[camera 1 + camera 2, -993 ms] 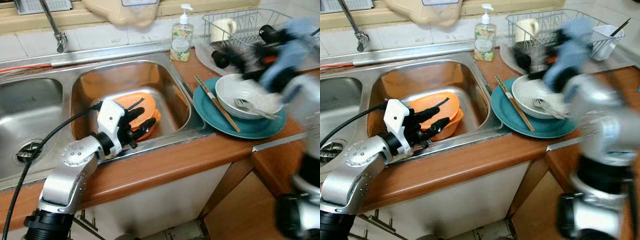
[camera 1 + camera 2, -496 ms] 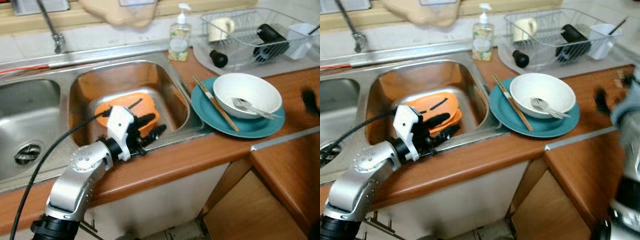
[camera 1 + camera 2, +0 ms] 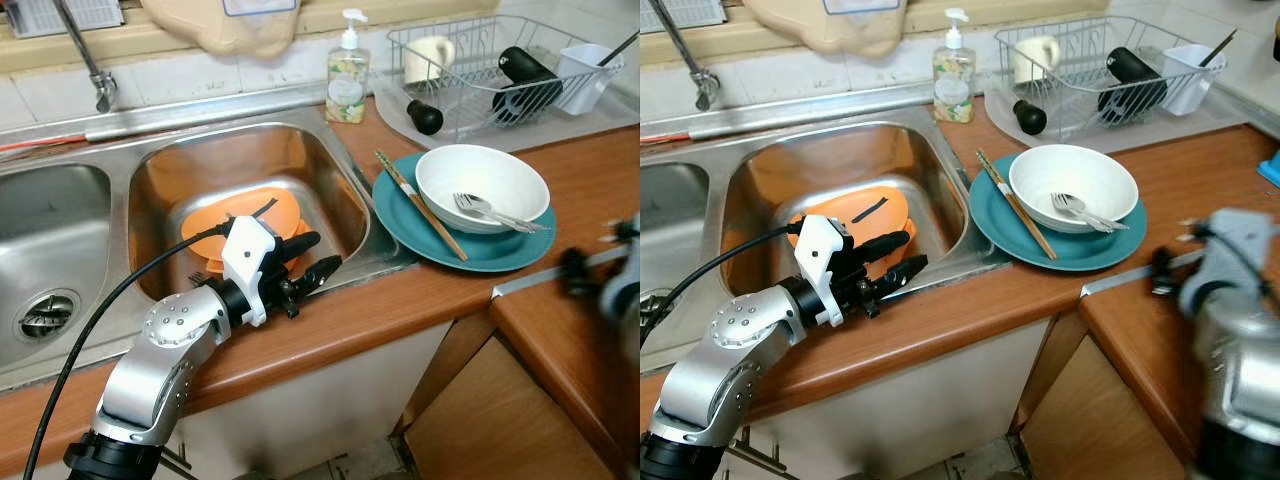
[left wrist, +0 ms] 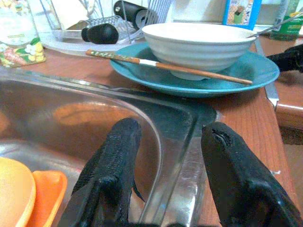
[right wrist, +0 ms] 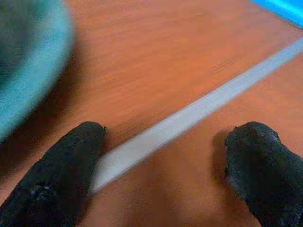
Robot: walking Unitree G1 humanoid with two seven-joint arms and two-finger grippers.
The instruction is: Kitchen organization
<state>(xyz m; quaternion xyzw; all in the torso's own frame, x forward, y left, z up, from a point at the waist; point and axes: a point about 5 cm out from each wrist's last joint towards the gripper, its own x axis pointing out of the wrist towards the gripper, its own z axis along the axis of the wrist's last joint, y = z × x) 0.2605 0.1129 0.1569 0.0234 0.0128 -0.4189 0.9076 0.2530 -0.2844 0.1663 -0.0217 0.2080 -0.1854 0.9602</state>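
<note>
Orange dishes lie stacked in the right sink basin. My left gripper hovers open over that basin's front right rim, beside the orange stack and holding nothing; its fingers straddle the rim. A teal plate on the wooden counter carries a white bowl with cutlery in it and chopsticks across the rim. My right gripper, blurred, is open just above the counter to the right of the plate, its fingertips spread over a metal strip.
A wire dish rack at the back right holds a mug, a black bottle and a white cup. A soap bottle stands behind the sink. The faucet and a second basin are on the left.
My right arm swung down from the dish rack to the counter's front right. The left gripper slid off the orange dishes toward the basin's front right rim.
</note>
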